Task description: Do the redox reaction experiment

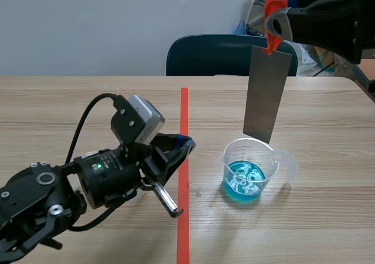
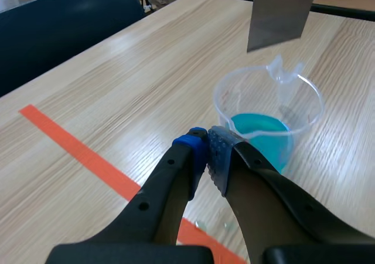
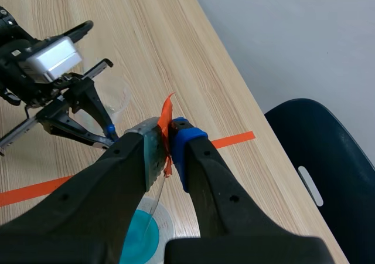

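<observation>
Metal plate hanging over the cup of blue water

Nearest, the left hand [image 1: 187,142] is low over the counter [image 1: 70,100], closed tight with nothing in it. Its tips point at the clear cup [image 1: 249,170], near it but not touching. The cup stands on the counter with blue water [image 1: 246,180] in the bottom. The grey metal plate [image 1: 266,94] hangs straight down over the cup, its low edge above the rim and out of the water. The right hand [image 1: 275,26], up high, is closed on the orange tab [image 3: 167,112] on top of the plate. Far back is a dark blue chair [image 1: 217,56]. The right wrist view shows the tab squeezed between the pads, and another clear cup [image 3: 114,94] beside the left arm. The left wrist view shows its own pads [image 2: 196,149] pressed together.
</observation>
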Robot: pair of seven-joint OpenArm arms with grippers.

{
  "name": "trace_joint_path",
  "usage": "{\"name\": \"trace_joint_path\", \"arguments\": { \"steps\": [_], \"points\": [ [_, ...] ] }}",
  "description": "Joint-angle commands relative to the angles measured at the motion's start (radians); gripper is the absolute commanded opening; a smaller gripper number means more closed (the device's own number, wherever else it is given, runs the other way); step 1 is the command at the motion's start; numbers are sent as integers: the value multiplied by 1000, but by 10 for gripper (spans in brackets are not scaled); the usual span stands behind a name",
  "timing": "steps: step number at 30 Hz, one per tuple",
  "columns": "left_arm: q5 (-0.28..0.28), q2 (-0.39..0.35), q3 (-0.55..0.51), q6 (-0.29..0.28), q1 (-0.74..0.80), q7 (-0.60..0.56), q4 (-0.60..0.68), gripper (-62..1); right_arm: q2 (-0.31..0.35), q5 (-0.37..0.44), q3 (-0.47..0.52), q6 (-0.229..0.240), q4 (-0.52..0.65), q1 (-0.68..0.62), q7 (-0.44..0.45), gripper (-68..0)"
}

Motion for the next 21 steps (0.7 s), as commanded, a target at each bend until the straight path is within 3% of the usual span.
{"name": "trace_joint_path", "arguments": {
  "steps": [1,9,14,21],
  "points": [
    [-13,-16,-3,-2,14,-40,56,-580,5,10,10,6,12,1,11,-669],
    [-17,-103,-14,-2,138,-50,222,-580,5,10,10,6,12,1,11,-669],
    [-16,-116,-74,-1,246,-50,323,-577,5,10,10,6,12,1,10,-669],
    [-16,-116,-148,0,374,-87,406,-482,5,10,10,6,12,1,10,-669]
  ]
}}
